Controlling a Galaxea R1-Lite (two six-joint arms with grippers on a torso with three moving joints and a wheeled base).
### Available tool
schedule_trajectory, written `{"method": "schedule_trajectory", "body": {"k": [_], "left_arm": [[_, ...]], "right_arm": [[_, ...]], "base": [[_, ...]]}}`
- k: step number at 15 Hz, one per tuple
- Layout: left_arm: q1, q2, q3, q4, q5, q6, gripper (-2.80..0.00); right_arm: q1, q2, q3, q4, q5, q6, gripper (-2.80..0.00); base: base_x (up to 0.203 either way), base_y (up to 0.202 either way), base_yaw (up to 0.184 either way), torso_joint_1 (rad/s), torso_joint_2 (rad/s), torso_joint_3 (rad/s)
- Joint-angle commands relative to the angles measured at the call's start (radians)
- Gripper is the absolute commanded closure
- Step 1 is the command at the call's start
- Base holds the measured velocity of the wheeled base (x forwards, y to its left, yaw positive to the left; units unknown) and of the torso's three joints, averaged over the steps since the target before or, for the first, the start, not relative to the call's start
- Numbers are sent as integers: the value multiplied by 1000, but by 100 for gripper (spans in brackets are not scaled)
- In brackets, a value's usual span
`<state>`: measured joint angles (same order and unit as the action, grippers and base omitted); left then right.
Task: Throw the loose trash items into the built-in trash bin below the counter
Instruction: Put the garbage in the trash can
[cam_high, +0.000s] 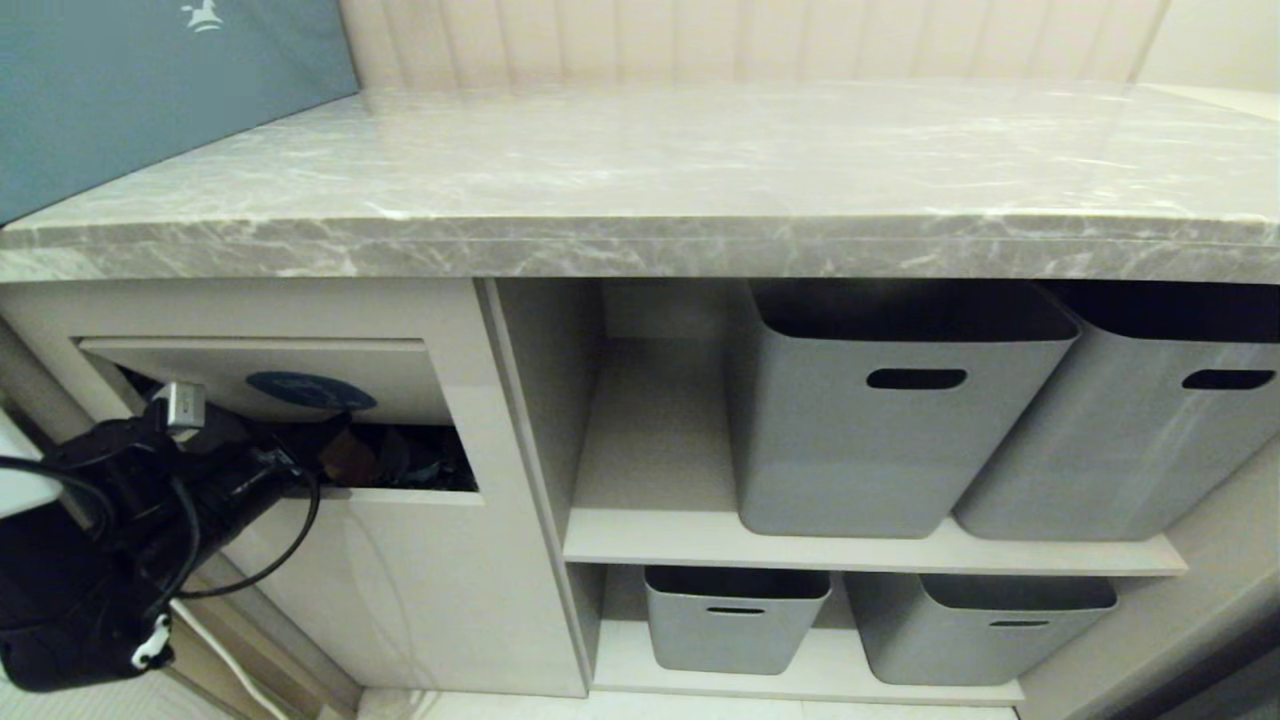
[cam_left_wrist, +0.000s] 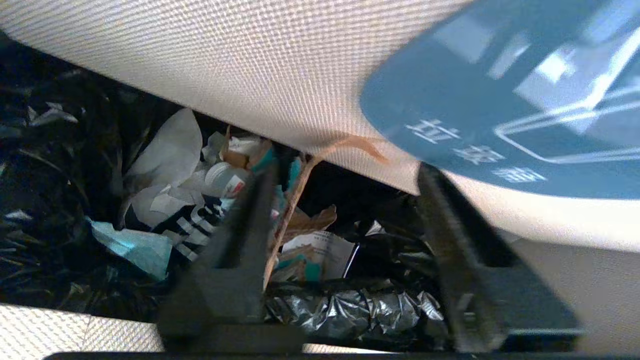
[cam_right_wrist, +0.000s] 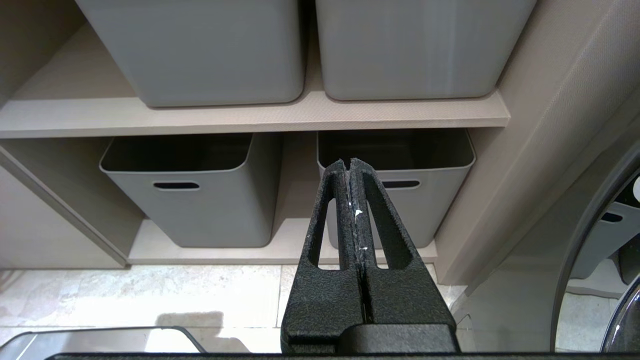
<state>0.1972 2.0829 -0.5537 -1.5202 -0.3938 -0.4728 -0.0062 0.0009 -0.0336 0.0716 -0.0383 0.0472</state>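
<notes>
Four grey tubs (cam_high: 880, 420) stand on two shelves at right of the head view, two per shelf; the far right one is cut off. Under the counter (cam_high: 640, 190), lower left, the left gripper (cam_left_wrist: 345, 175) reaches into the built-in trash bin (cam_high: 300, 375), pushing its flap inward. Its fingers (cam_left_wrist: 250, 220) stand apart with nothing clamped between them; a thin tan strip hangs beside one. Below lies mixed rubbish on black liner, turquoise-and-tan scraps (cam_left_wrist: 300, 267) among it, too jumbled to count. The oval sticker (cam_left_wrist: 505, 105) carries white characters, blurred. The right gripper (cam_right_wrist: 350, 165) is pressed closed and empty, low before the lower tubs.
</notes>
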Motion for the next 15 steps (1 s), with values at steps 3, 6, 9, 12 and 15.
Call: {"method": "schedule_trajectory", "body": {"k": [3, 6, 9, 12, 15], "left_arm": [[-1, -30, 25, -10, -1, -3, -280], [10, -90, 164, -10, 4, -2, -280], [64, -213, 292, -10, 5, -3, 0], [101, -349, 352, -10, 5, -6, 0], [115, -529, 372, -10, 2, -16, 0]], "right_arm": [[0, -1, 0, 0, 0, 0, 0], [0, 1, 0, 1, 0, 0, 0], [0, 1, 0, 1, 0, 0, 0], [0, 1, 0, 1, 0, 0, 0], [0, 1, 0, 1, 0, 0, 0]], "base": [[0, 0, 0, 0, 0, 0], [0, 0, 0, 0, 0, 0], [0, 0, 0, 0, 0, 0], [0, 0, 0, 0, 0, 0], [0, 0, 0, 0, 0, 0]]}}
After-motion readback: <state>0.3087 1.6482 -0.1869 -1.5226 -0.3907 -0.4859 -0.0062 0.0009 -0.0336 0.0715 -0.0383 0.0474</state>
